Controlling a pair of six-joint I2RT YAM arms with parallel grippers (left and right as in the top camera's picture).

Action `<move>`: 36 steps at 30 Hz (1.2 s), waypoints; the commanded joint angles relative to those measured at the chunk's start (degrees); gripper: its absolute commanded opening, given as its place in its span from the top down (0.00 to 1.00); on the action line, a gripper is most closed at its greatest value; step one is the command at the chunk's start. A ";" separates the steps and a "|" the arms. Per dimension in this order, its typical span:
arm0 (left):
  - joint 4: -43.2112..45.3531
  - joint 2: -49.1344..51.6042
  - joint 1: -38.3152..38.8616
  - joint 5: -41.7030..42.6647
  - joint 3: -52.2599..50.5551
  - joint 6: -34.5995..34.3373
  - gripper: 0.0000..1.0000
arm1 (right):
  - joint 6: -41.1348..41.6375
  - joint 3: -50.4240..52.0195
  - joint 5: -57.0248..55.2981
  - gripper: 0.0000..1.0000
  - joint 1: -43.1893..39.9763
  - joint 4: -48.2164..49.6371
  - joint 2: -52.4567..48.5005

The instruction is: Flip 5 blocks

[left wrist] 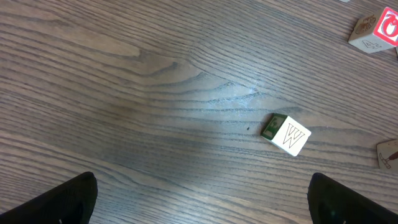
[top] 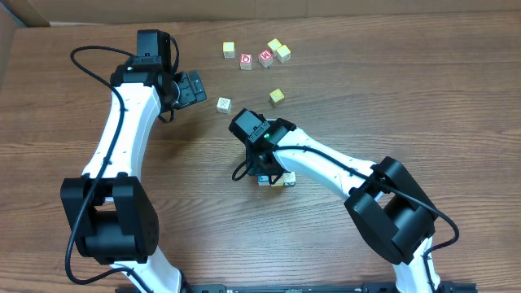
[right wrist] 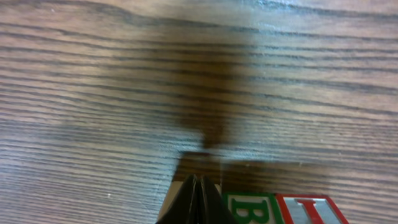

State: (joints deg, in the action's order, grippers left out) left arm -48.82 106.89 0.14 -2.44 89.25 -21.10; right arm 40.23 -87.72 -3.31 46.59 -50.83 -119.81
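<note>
Closed on nothing, the right gripper (right wrist: pixel 196 200) held its tips low over the table (right wrist: pixel 93 93) with the green-B block (right wrist: pixel 249 210) hard by its fingers, to the right in the wrist view, while the wide-open left gripper (top: pixel 194 87) hung near the W block (left wrist: pixel 287 134).

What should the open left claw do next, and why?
Probably ease the left claw forward and down toward the W block. Its jaws stand wide open with nothing between them, and the block lies flat just ahead, a little right of centre in the wrist view, touching nothing.
</note>
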 commanded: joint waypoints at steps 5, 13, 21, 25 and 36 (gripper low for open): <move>0.02 0.50 0.22 -0.74 1.18 -1.22 0.00 | -0.55 0.33 0.02 0.96 0.28 0.15 -0.17; 0.02 0.50 0.22 -0.72 1.18 -1.22 0.00 | -6.29 -4.13 1.81 0.95 0.31 2.58 -0.15; 0.02 0.50 0.22 -0.74 1.18 -1.22 0.00 | -7.69 -3.96 7.39 0.95 2.80 2.05 -0.17; 0.02 0.50 0.22 -0.72 1.18 -1.22 0.00 | -7.65 -2.86 4.02 0.95 4.50 2.40 -0.17; 0.02 0.50 0.22 -0.74 1.18 -1.22 0.00 | -7.45 -2.27 0.37 0.94 5.11 0.13 -0.35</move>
State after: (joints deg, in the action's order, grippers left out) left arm -48.82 106.89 0.14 -2.44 89.25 -21.12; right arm 33.01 -90.41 -1.50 51.83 -50.50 -119.92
